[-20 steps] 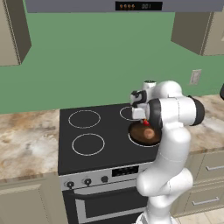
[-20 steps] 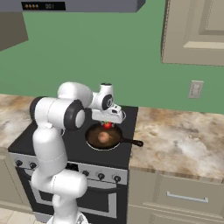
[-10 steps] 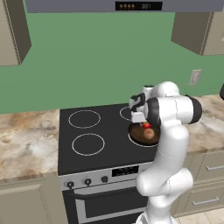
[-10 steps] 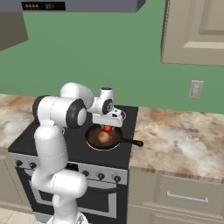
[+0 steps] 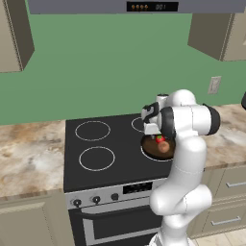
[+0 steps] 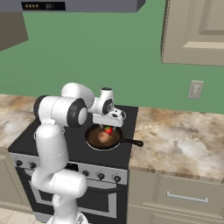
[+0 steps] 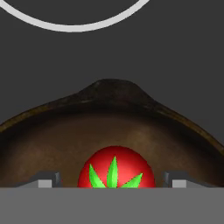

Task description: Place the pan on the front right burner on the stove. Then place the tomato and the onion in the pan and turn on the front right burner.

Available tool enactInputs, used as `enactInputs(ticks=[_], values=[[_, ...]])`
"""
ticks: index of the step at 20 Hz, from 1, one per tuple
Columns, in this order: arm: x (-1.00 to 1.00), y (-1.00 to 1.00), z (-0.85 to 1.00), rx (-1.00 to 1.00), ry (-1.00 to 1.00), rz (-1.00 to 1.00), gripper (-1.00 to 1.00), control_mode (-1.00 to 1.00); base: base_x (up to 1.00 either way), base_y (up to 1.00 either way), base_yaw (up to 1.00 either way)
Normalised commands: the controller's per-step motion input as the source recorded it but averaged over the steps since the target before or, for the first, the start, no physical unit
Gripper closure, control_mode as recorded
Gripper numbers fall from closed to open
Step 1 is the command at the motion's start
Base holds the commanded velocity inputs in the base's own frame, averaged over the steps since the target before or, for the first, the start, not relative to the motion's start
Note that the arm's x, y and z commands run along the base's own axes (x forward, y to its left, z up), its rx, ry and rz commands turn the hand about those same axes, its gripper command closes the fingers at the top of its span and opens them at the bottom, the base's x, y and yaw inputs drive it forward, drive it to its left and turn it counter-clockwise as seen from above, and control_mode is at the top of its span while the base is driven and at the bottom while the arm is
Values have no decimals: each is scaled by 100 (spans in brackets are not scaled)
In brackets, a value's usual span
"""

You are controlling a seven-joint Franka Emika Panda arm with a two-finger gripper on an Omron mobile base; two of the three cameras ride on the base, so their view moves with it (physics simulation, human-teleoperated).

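Note:
The dark pan (image 5: 150, 150) (image 6: 93, 141) sits on the front right burner of the black stove (image 5: 120, 166) and covers most of its ring, with its handle (image 6: 131, 141) pointing right. In the pan lie the tan onion (image 5: 165, 147) (image 6: 103, 138) and, just behind it, the red tomato (image 5: 159, 139) (image 6: 107, 130) (image 7: 116, 168). My gripper (image 6: 109, 125) (image 7: 111, 180) hangs low over the pan and is open. Its fingertips (image 7: 47, 180) stand on either side of the tomato with a gap on each side.
Another white burner ring (image 7: 72, 26) lies beyond the pan's rim. Two left burners (image 5: 96, 158) are bare. Black knobs (image 6: 100, 176) line the silver front panel. Marble counter (image 6: 183, 144) runs on both sides of the stove, with cabinets above.
The fingers have spread apart from the tomato, which now rests in the pan beside the onion. The hand has dropped slightly toward the pan.

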Motion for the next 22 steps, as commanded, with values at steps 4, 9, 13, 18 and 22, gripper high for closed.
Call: enactInputs(ticks=[4, 9, 13, 18, 22], values=[[-1, 0, 2, 0, -3, 0, -100, -100, 0, 0, 0], [-52, 0, 63, -1, -15, 0, -100, -100, 0, 0, 0], [-88, 0, 100, -2, -22, 0, -100, -100, 0, 0, 0], [-89, 0, 82, 0, -11, 0, -100, -100, 0, 0, 0], [-94, -16, 62, 4, 0, 0, -100, -100, 0, 0, 0]])
